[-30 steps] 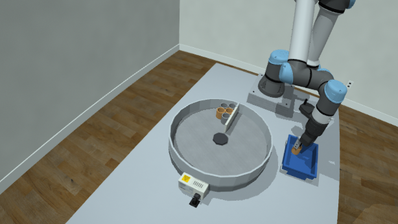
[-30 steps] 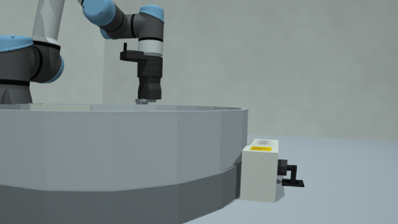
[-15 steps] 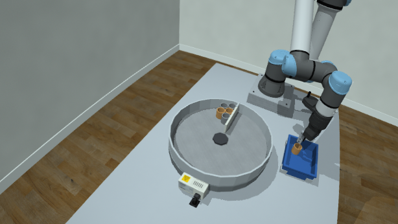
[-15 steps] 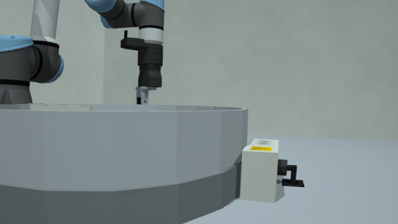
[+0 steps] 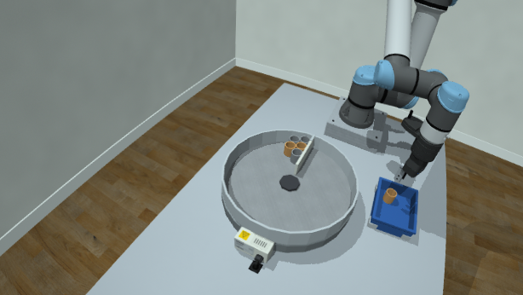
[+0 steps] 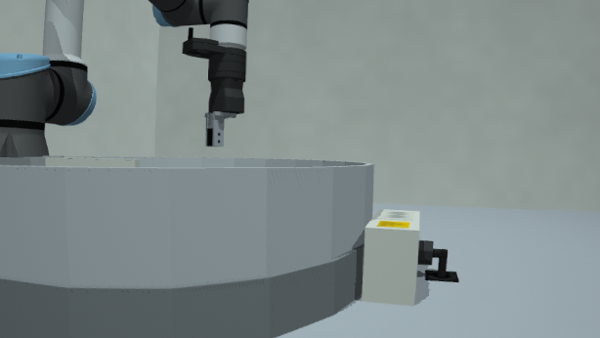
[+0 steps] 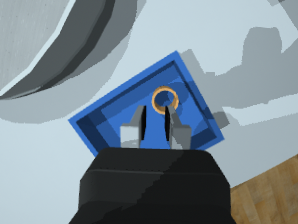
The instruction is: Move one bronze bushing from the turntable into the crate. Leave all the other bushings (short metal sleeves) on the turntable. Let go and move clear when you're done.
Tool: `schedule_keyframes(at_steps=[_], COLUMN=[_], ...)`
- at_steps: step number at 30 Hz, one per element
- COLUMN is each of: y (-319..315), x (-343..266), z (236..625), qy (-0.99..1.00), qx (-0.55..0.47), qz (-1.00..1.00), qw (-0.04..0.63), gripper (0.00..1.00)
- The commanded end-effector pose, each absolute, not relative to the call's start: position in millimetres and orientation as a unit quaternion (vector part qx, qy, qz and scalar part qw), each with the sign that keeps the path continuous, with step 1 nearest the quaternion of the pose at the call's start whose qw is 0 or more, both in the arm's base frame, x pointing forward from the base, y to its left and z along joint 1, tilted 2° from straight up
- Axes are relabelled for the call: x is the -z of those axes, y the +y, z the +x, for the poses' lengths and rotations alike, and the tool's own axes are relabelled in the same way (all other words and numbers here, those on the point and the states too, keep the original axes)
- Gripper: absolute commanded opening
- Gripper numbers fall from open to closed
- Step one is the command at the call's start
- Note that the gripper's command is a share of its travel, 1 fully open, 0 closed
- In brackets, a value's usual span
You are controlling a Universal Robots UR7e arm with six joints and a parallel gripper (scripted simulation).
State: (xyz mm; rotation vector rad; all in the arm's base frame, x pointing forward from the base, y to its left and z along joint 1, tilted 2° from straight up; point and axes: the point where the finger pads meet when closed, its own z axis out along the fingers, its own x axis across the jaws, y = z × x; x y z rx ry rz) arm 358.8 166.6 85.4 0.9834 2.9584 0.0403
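Bronze bushing: one bronze bushing (image 5: 389, 198) (image 7: 154, 102) is being held upright by the floor of the blue crate (image 5: 393, 230) (image 7: 122, 86), at the right of the top view; in the crate, it is being seen toward the upper left in that view.
Gripper: the gripper (image 5: 401, 176) (image 6: 215, 143) (image 7: 155, 116) is being kept released, fingers parted, nothing being grasped. In the wrist view the bushing is being shown just above the fingertips, with blue crate floor being seen between them.
Gripper position: being held above the tabletop, near the crate's upper edge in the top view; in the exterior view, being seen above the turntable rim line, left of centre.
Turntable: five bushings are being carried upright on the turntable (image 5: 264, 205) (image 6: 195, 220) (image 7: 25, 40), grouped at the upper part of the disc: two bronze ones (image 5: 290, 150), three grey ones (image 5: 295, 157).
Divider: the group is being flanked on the right by a pale divider (image 5: 305, 155) (image 6: 93, 162), upper middle of the top view.
Hub: a dark hub (image 5: 290, 182) is being shown at the disc's centre.
Control box: a white box (image 5: 254, 245) (image 6: 391, 264) with a yellow label is being seen beside the turntable, lower middle of the top view, lower right of the exterior view.
Task status: one bronze bushing is being contained by the crate, with the gripper being held off it.

tool (image 5: 402, 175) (image 6: 215, 146) (image 7: 155, 116): raised; now above crate (image 5: 395, 209) (image 7: 120, 107); clear of bushing (image 5: 389, 196) (image 7: 154, 100)
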Motion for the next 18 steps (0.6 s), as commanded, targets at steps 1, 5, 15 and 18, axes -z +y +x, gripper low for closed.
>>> schedule_keyframes(at_steps=[1,5,15,18], y=[166.3,166.3,165.6,165.6], x=[-94.6,-94.6,-134.5,-134.5], z=[358.5,358.5,357.3,357.3], qy=[0.949,0.949,0.949,0.949], qx=[-0.013,-0.013,-0.013,-0.013], qz=[0.315,0.315,0.315,0.315], qw=[0.011,0.011,0.012,0.012], gripper=[0.47,0.47,0.47,0.47])
